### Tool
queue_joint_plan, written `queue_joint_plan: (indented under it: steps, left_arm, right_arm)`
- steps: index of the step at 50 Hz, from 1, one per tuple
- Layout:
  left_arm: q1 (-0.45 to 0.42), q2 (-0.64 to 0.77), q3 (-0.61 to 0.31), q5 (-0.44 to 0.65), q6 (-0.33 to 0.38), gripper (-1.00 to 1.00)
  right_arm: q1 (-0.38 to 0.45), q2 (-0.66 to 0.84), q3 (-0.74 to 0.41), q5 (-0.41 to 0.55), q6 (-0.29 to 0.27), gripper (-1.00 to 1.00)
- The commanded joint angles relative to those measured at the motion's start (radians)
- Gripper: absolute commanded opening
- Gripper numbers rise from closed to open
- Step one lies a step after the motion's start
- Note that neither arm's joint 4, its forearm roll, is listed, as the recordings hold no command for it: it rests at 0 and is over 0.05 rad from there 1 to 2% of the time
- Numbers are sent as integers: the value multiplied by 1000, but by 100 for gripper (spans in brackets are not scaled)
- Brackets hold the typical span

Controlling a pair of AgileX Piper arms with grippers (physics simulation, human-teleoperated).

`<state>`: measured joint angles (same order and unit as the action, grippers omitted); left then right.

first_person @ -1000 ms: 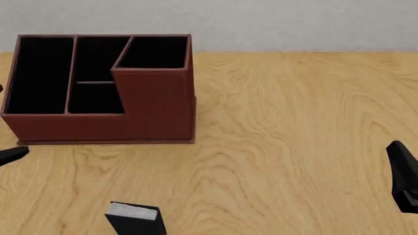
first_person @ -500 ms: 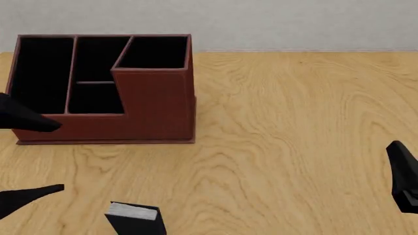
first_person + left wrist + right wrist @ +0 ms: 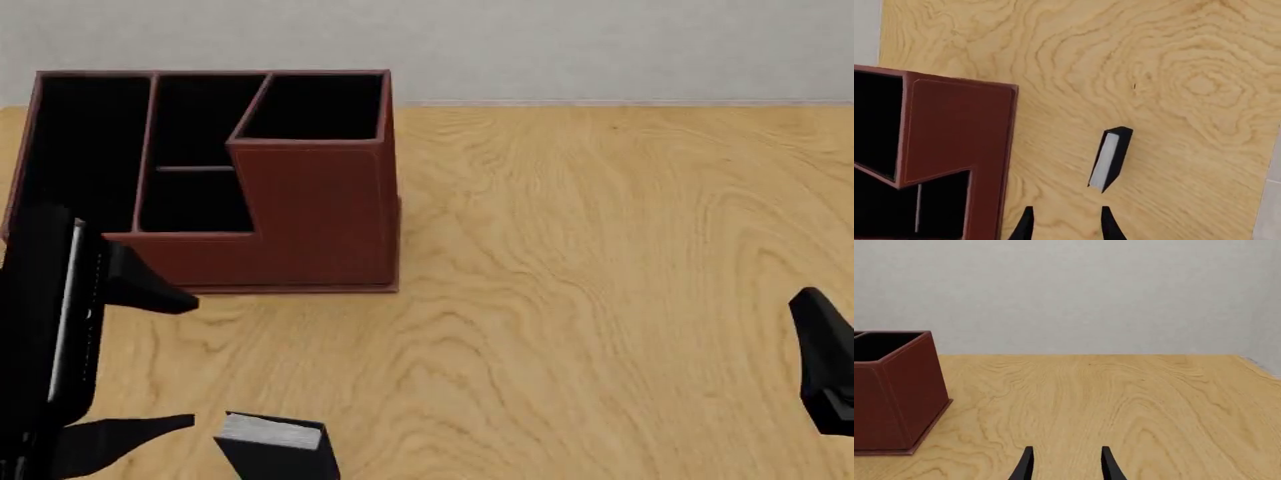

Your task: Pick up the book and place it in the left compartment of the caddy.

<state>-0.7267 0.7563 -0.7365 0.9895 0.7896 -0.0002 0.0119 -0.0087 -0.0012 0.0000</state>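
The small black book (image 3: 274, 445) with grey-white page edges stands on the table at the front edge, in front of the caddy (image 3: 314, 215); it also shows in the left wrist view (image 3: 1111, 157). The caddy's long left compartment (image 3: 80, 150) is black inside and holds nothing I can see. My left gripper (image 3: 160, 360) is open and empty, just left of the book and in front of the caddy's left end. In its wrist view (image 3: 1066, 224) the book lies ahead of the fingertips (image 3: 1107, 222). My right gripper (image 3: 1066, 464) is open and empty, far right.
The caddy's taller square section (image 3: 314, 105) rises at its right end, with two small middle sections (image 3: 200, 150) beside it. The caddy's corner shows in the right wrist view (image 3: 894, 390). The right arm (image 3: 825, 355) sits at the table's right edge. A grey wall stands behind.
My left arm has swung in from the left edge toward the right. Its open fingers now reach close to the book's left side. The right arm, book and caddy have not moved.
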Motion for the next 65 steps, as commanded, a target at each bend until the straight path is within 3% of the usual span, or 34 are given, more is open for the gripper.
queue_joint_plan:
  steps: [1,47,53,65]
  left_arm:
    - [-50,61,27,-60,-27,100]
    - [-213,269,49,-216,-181,100]
    - [-266,321,38,-236,-245,100]
    - [-278,351,62,-277,-269,100]
  right_arm:
    - [0,-3,2,1,0,100]
    - [0,-3,2,1,0,100]
    - [0,-3,2,1,0,100]
    - [0,-3,2,1,0,100]
